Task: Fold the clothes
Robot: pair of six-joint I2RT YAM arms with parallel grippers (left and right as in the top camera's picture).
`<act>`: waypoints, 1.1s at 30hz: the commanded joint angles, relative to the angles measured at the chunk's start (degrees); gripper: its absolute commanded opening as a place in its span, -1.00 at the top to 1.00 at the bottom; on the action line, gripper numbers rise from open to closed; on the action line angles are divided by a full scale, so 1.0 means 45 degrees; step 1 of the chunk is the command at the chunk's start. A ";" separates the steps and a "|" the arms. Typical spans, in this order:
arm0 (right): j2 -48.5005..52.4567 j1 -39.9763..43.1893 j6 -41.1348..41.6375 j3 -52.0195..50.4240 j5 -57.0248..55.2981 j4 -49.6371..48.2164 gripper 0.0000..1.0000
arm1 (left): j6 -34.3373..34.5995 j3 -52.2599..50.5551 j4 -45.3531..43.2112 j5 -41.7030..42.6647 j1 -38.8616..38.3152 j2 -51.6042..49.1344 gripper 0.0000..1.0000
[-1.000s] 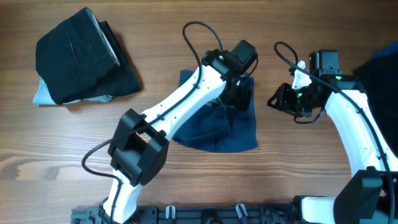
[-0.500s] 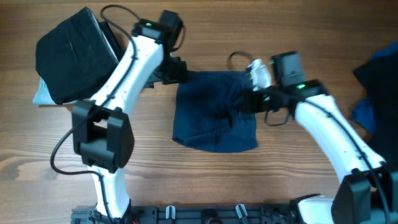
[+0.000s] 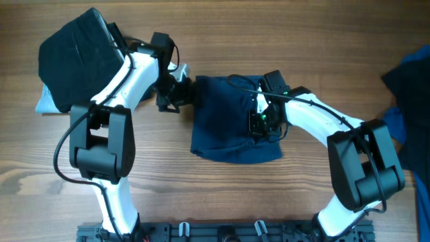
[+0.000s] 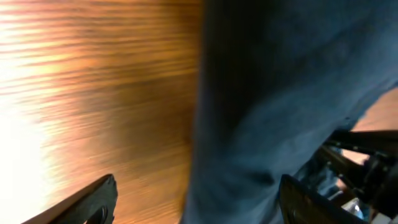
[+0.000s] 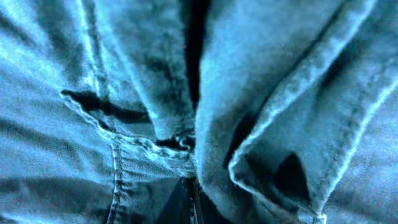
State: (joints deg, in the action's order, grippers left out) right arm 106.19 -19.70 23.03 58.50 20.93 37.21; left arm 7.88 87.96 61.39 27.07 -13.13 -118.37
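The dark blue shorts [image 3: 225, 128] lie crumpled in the middle of the wooden table. My left gripper [image 3: 180, 94] is at their upper left corner. In the left wrist view it [image 4: 199, 202] is open wide, and the shorts' edge [image 4: 273, 106] lies between the two fingers. My right gripper [image 3: 262, 121] is down on the right part of the shorts. In the right wrist view, seams and folds of the shorts [image 5: 124, 93] fill the frame, and the fingers [image 5: 189, 202] show only as a narrow dark wedge closed in the fabric.
A stack of folded black and navy garments [image 3: 84, 60] with a pale blue one under it [image 3: 46, 102] sits at the back left. More dark and blue clothes [image 3: 410, 81] lie at the right edge. A black rail [image 3: 235, 232] runs along the front.
My left arm swung from over the shorts out to their upper left corner. My right arm moved left from bare table onto the right part of the shorts.
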 commanded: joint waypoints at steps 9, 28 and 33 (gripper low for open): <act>0.1263 0.0350 0.0539 -0.0874 -0.2633 0.0393 0.91 | -0.1044 -0.2783 -0.4459 0.2793 -0.1360 0.0219 -0.09; -0.8932 0.1161 0.0583 0.0063 -0.2735 0.2730 0.74 | -0.1579 0.0374 -0.2953 0.2021 0.8063 0.5770 0.92; -0.8971 0.1156 0.0588 0.0063 -0.2642 0.2987 0.81 | -0.1943 0.0359 -0.3691 0.1321 1.0316 0.3152 -0.20</act>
State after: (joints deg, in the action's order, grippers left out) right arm 66.19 -14.26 25.30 58.54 9.98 50.22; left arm 1.13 90.17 45.65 33.91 29.82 -96.92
